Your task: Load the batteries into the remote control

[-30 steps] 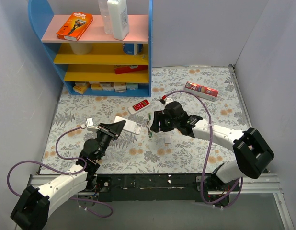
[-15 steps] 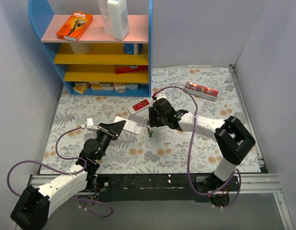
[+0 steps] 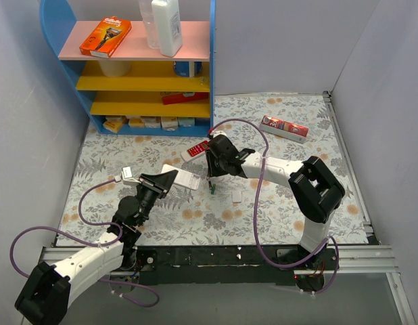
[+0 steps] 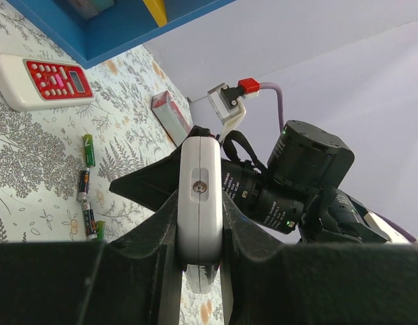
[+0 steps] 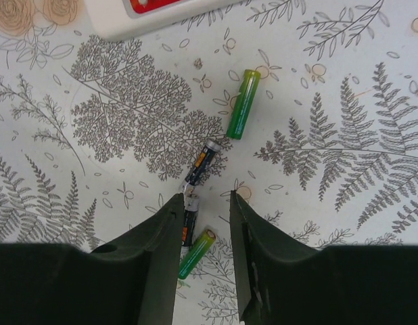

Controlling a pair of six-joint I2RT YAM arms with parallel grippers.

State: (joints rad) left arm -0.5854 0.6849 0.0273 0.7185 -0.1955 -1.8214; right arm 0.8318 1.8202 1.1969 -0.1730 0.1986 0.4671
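My left gripper [image 3: 163, 180] is shut on the white remote control [image 3: 186, 178] and holds it up off the mat. In the left wrist view the remote control [image 4: 199, 196] stands edge-on, pinched between both fingers. Several batteries [image 3: 212, 185] lie on the mat just right of it. My right gripper [image 3: 210, 175] hangs low over them, open. In the right wrist view one green battery [image 5: 197, 252] lies between the jaws, and a dark battery [image 5: 190, 223] lies against the left finger. Another dark battery [image 5: 203, 161] and a green battery [image 5: 243, 103] lie beyond the fingertips.
A red remote [image 3: 198, 149] lies just behind the batteries. A small white piece [image 3: 237, 197] rests on the mat to their right. A red box [image 3: 283, 126] lies at the back right. The blue shelf unit [image 3: 148, 68] stands at the back left.
My right arm has swung left and away from the base, over the batteries, and its jaws have narrowed. The left arm and the remote control have not moved.
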